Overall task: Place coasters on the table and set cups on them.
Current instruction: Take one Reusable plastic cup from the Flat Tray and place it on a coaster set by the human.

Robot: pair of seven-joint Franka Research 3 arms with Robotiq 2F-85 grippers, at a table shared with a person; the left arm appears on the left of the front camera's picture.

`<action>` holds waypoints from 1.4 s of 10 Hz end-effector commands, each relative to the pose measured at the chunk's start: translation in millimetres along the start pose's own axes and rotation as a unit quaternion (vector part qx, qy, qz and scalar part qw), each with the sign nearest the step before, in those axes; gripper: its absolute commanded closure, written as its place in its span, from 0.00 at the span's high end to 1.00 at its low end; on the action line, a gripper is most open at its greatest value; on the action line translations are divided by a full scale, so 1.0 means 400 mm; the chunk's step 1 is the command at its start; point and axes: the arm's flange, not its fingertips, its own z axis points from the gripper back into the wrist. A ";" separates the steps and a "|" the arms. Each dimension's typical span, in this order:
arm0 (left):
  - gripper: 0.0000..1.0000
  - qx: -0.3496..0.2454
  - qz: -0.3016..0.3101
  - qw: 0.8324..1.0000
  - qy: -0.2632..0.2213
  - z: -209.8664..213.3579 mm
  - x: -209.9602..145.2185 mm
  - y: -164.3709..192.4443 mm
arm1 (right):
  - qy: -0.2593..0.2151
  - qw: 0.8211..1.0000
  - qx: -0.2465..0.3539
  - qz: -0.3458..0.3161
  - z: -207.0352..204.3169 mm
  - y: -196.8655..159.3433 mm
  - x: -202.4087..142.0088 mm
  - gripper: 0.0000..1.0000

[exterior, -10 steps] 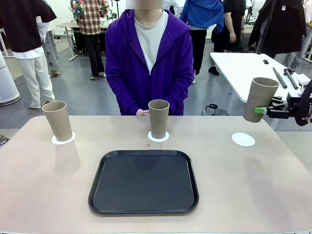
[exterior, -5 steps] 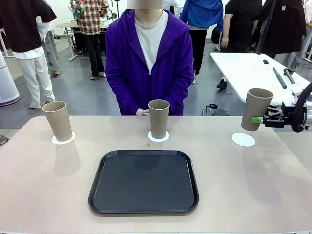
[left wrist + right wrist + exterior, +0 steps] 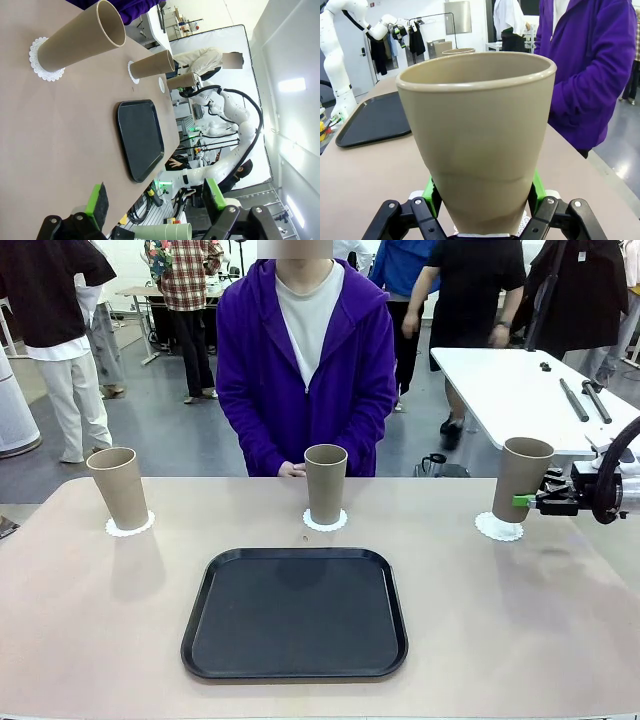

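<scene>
The third cup point(image 3: 523, 479) is held upright low on its wall by the right hand point(image 3: 524, 500), clamped on it so its base meets the right coaster point(image 3: 497, 528) squarely. The other two cups point(image 3: 118, 487) are stood on coasters on the surface point(image 3: 100, 620). The left hand point(image 3: 155, 200) is held apart, empty.

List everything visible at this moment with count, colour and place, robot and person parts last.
cups: three, tan; left cup and middle cup each on a coaster, right cup in the right gripper over the third coaster.
coasters: three, white, scalloped; far left, far middle, far right.
tray: one, black, centre of table.
table: one, beige.
right gripper: shut on right cup.
left gripper: open, holding nothing.
person: one, purple hoodie, at the far side.
</scene>
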 end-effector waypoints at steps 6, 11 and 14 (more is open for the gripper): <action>1.00 -0.002 -0.003 1.000 -0.005 0.003 -0.001 -0.004 | -0.006 1.000 0.004 -0.011 -0.036 -0.046 -0.039 0.82; 1.00 -0.002 -0.003 1.000 -0.005 0.003 -0.001 -0.004 | -0.007 1.000 0.006 -0.016 -0.037 -0.045 -0.047 0.82; 1.00 -0.002 -0.003 1.000 -0.005 0.003 -0.001 -0.004 | -0.004 1.000 0.007 -0.021 -0.038 -0.044 -0.057 0.82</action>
